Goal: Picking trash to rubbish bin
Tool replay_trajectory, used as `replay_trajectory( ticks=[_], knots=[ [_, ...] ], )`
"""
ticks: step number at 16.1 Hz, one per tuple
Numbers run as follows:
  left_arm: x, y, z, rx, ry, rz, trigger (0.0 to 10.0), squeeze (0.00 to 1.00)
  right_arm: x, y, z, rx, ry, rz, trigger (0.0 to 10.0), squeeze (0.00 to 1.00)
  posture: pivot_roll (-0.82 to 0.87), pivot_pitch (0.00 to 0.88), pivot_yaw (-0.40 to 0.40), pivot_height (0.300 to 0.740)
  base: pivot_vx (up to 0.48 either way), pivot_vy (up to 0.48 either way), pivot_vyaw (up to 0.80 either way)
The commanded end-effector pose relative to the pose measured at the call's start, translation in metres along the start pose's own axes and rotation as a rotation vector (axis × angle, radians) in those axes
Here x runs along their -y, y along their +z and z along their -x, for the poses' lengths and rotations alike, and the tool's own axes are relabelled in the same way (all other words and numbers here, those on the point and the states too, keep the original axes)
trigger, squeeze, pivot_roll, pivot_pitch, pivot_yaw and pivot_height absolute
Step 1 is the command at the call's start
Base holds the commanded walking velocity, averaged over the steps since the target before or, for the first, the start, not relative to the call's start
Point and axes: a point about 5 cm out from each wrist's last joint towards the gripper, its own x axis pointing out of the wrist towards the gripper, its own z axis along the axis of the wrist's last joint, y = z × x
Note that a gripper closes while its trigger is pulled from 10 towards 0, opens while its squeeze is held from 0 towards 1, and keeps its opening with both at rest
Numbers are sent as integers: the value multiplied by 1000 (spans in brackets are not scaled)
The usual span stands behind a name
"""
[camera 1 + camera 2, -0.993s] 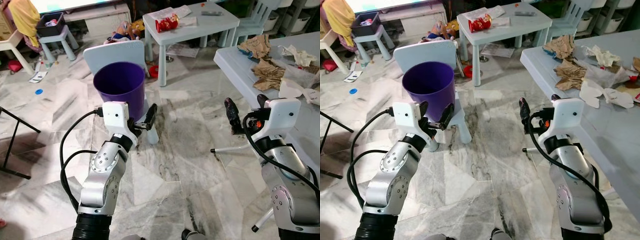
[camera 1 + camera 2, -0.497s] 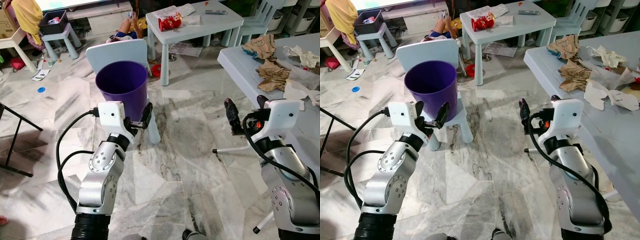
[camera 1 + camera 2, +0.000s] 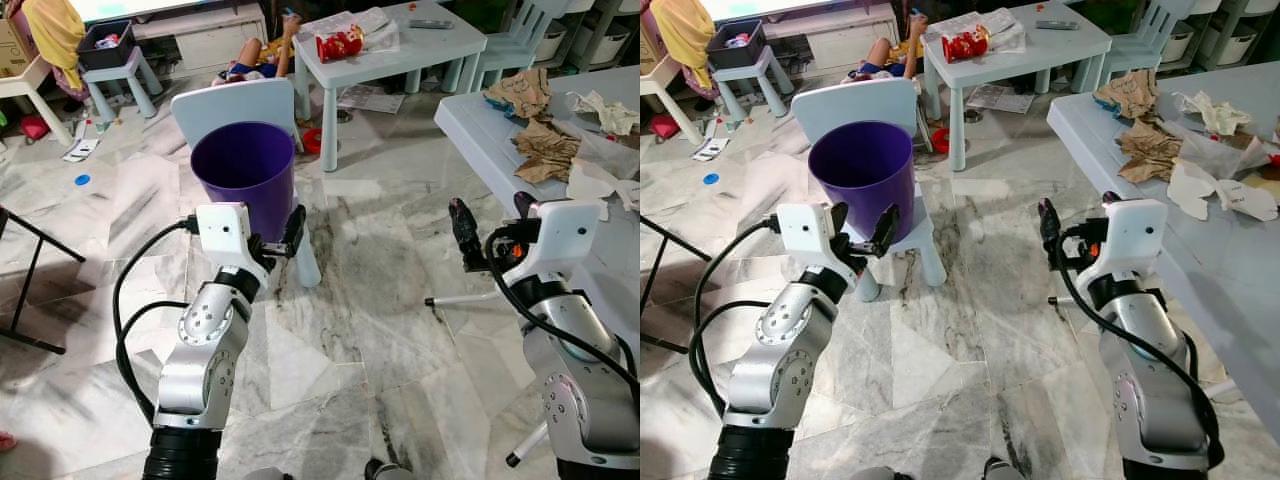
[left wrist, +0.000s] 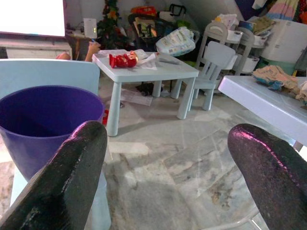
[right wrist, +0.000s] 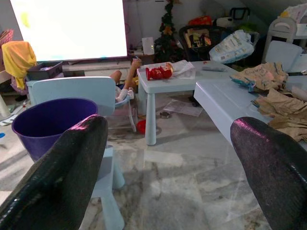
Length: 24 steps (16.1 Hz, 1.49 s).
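A purple rubbish bin stands on a small light-blue chair ahead of me on the left. Crumpled brown paper and white paper scraps lie on the long pale table to my right. Held just in front of the bin, my left gripper is open with nothing between its fingers; its wrist view looks over the bin's rim. My right gripper is open and empty, raised over the floor beside the table's near end. The brown paper lies ahead of it.
A small pale table at the back carries a red snack packet and papers. A person sits on the floor behind the chair. A black stand's legs cross the floor at left. Marble floor lies open between bin and long table.
The camera shifted slightly. My left gripper drifted a little closer to the bin. The person at the back raised an arm toward the small table. My right gripper held still.
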Motion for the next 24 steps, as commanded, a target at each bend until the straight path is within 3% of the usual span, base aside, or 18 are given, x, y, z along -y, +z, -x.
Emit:
replay_trajectory(
  ticks=[1,4,9,16,24],
  knots=[
    [0,-1,1,-6,6,-6,10000,0,-2,4,1,12,6,4,10000,0,-67,147,47,740,0,0,-800],
    [0,-1,1,-7,2,-4,10000,0,-2,5,1,16,4,2,10000,0,-67,147,47,740,0,0,-629],
    [2,0,1,2,-17,1,10000,0,-2,5,1,14,4,5,10000,0,-69,151,48,740,103,0,0],
    [0,0,2,-2,-11,1,10000,0,-2,5,1,15,4,7,10000,0,-67,154,47,740,277,0,-800],
    [0,-1,1,-6,-7,1,10000,0,-2,5,1,17,3,6,10000,0,-67,152,47,740,0,0,-667]
  ],
)
